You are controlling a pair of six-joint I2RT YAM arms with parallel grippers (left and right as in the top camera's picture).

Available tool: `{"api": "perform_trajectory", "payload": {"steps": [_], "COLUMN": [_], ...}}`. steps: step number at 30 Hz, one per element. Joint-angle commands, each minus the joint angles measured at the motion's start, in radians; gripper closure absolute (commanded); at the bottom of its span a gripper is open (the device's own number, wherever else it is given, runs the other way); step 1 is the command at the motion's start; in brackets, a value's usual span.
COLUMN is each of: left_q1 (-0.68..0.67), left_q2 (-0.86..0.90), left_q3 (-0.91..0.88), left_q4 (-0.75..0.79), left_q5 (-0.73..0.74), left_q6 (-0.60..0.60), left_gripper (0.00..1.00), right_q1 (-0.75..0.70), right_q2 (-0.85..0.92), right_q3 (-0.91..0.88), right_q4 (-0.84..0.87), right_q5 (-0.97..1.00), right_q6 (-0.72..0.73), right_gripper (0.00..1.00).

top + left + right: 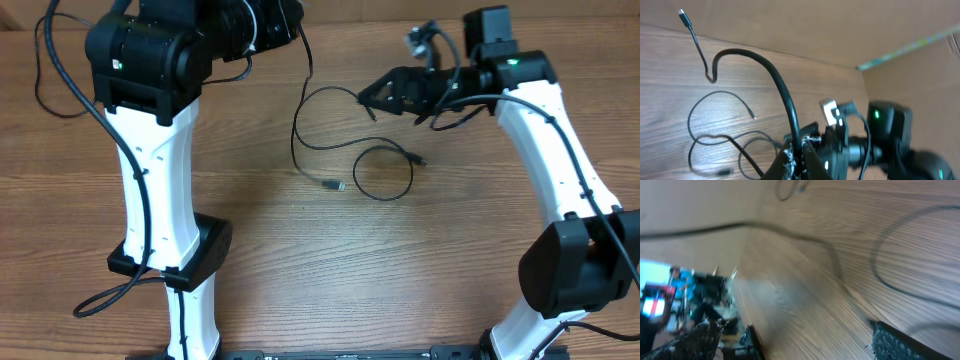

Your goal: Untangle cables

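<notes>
Your left claw (801, 150) was closed on one strand of the cables (294, 135) near the far edge. This strand ran from the far edge toward the near edge, with its plug (333, 186) pointing to the right edge. Your right claw (368, 105) was wide and empty. It was the nearer one to the round loop (380, 198), which lay just on its near-edge side

2 thin black cables on the table (300, 260), not knotted. Long cable (295, 140): upper end lifted, strand curving down, ending in a small plug. Short cable (383, 172): 1 flat round loop just beside that plug, plus 1 open loop crossing the long cable.
</notes>
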Motion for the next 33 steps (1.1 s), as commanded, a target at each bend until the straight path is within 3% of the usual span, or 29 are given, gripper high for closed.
{"api": "perform_trajectory", "payload": {"steps": [1,8,12,15,18,31,33], "left_q1": [0.023,0.027,0.023,0.023,0.024,0.055,0.064], "left_q2": [0.006,0.006,0.006,0.006,0.006,0.006,0.006], "left_q3": [-0.029,-0.135,-0.185,-0.192,-0.192,-0.192,-0.192], "left_q4": [0.000,-0.006,-0.002,-0.004,-0.003,0.023,0.027], "left_q5": [-0.068,0.029,0.168,0.193,0.195,0.342,0.344], "left_q6": [-0.087,-0.223,-0.282,-0.319,-0.351,-0.454,-0.464], "left_gripper": [0.96,0.96,0.96,0.96,0.96,0.96,0.96], "right_q1": [0.042,0.153,0.227,0.257,0.270,0.275,0.275], "right_q2": [-0.106,-0.235,-0.253,-0.253,-0.253,-0.251,-0.251], "right_q3": [0.004,0.005,0.005,0.005,0.005,0.004,0.004], "right_q4": [0.035,0.144,0.202,0.254,0.298,0.281,0.279], "right_q5": [-0.013,0.250,0.359,0.454,0.465,0.505,0.507], "right_q6": [-0.046,0.041,0.060,0.138,0.149,0.149,0.149], "right_gripper": [0.05,0.05,0.05,0.06,0.17,0.42,0.52]}}
